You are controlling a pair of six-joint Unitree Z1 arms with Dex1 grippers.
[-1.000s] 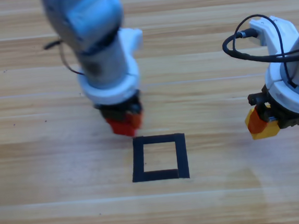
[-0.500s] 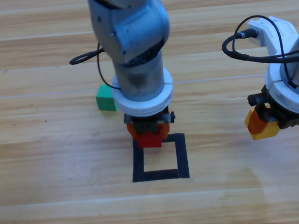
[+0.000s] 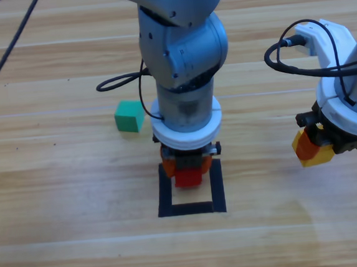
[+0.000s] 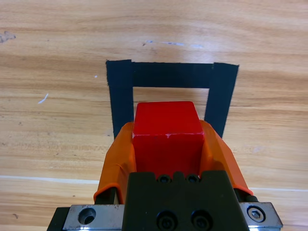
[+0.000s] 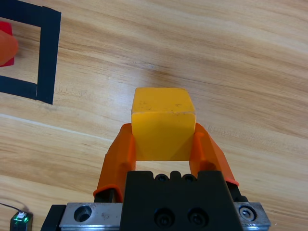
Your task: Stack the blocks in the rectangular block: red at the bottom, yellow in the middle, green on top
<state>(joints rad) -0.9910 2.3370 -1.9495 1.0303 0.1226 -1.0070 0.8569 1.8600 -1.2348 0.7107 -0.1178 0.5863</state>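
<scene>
My left gripper (image 3: 187,172) is shut on the red cube (image 3: 188,177) and holds it over the far side of the black tape rectangle (image 3: 218,189). In the left wrist view the red cube (image 4: 167,132) sits between the orange jaws with the tape rectangle (image 4: 121,98) just beyond it. My right gripper (image 3: 314,150) hangs still at the right, shut on the yellow cube (image 3: 318,155); the right wrist view shows the yellow cube (image 5: 162,122) gripped between its jaws, above bare wood. The green cube (image 3: 129,116) rests on the table to the left of the left arm.
A black cable (image 3: 121,82) loops from the left arm above the green cube. In the right wrist view the tape rectangle (image 5: 49,57) lies at the upper left.
The left arm has carried the red cube rightwards and toward the front, from beside the rectangle's far left corner to over its far side. The green cube has come into view. The right arm is still.
</scene>
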